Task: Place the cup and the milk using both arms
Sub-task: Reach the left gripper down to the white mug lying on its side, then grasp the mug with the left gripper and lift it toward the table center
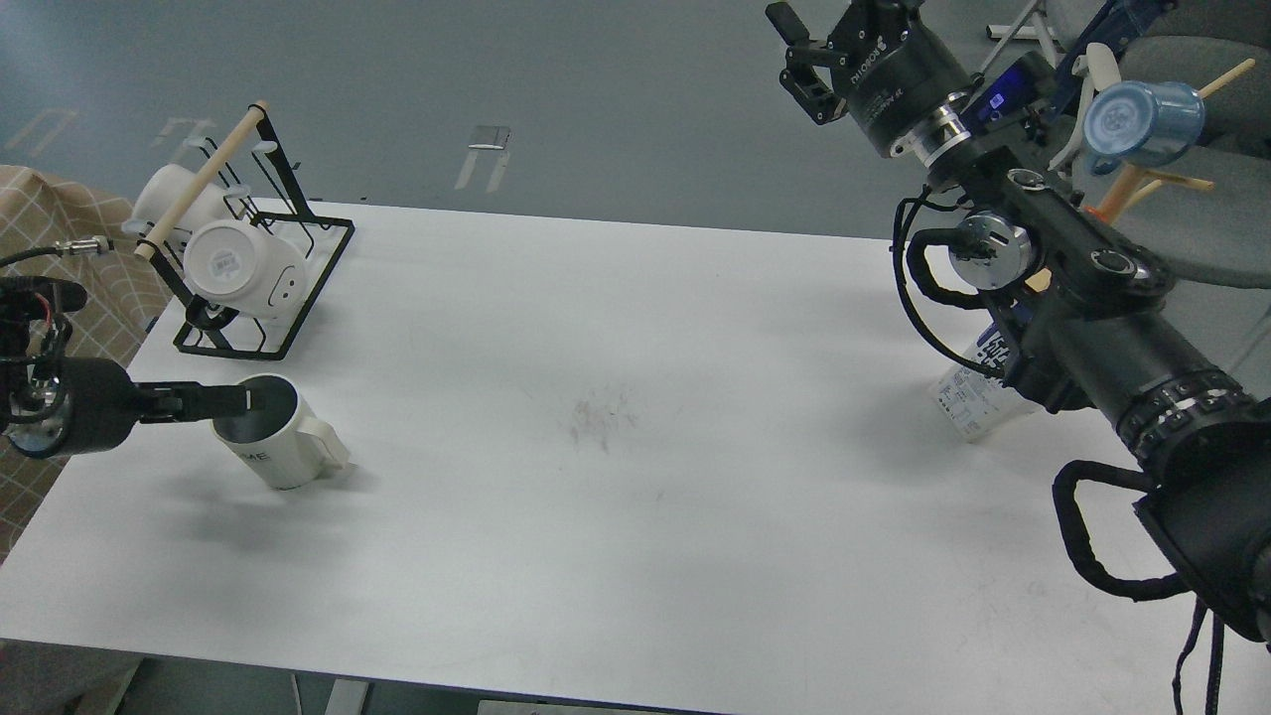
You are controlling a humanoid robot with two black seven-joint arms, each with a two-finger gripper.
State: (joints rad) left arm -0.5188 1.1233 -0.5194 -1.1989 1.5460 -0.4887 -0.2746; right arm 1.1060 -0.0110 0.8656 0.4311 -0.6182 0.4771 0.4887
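A white mug (pixel 281 449) with a grey inside stands at the left of the white table (pixel 616 516), its handle to the right. My left gripper (pixel 246 399) comes in from the left, and its tip lies over the mug's mouth at the near rim. It is seen edge-on as one dark bar. A white and blue milk carton (pixel 975 395) stands tilted at the table's right edge, mostly hidden behind my right arm. My right gripper (pixel 797 52) is high beyond the table's far edge, open and empty, far from the carton.
A black wire rack (pixel 298 288) with a wooden rod holds two white mugs at the back left. A blue cup (pixel 1142 124) hangs on a wooden stand at the back right. A checked cloth (pixel 60 209) lies off the left edge. Grey smudges (pixel 601 412) mark the table's middle.
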